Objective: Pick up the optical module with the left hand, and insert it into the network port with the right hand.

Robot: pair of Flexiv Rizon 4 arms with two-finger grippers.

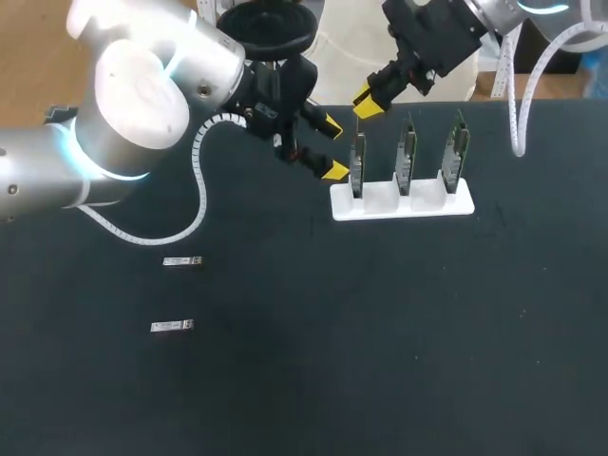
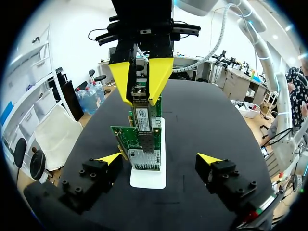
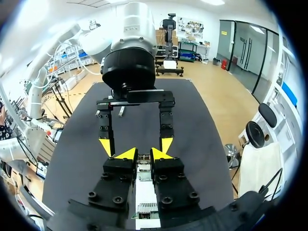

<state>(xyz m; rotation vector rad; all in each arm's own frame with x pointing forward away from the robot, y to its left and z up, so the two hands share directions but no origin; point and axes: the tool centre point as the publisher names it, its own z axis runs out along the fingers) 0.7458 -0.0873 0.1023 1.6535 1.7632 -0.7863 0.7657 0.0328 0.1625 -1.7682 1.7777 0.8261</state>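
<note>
My right gripper [image 1: 366,103] hangs over the leftmost of three green network cards [image 1: 358,166] and is shut on a silver optical module [image 2: 139,94]. The module points down at that card's top edge. The right wrist view shows the module [image 3: 144,172] between my right gripper's [image 3: 143,155] yellow tips. My left gripper [image 1: 331,147] stands open just left of the same card with nothing in it. Its tips straddle the card stand in the left wrist view, where my left gripper [image 2: 160,159] faces my right gripper [image 2: 141,102].
The cards stand upright in a white stand [image 1: 399,203] on the black table [image 1: 380,342]. Two more optical modules lie flat at the left, one [image 1: 181,261] farther back and one [image 1: 172,326] nearer the front.
</note>
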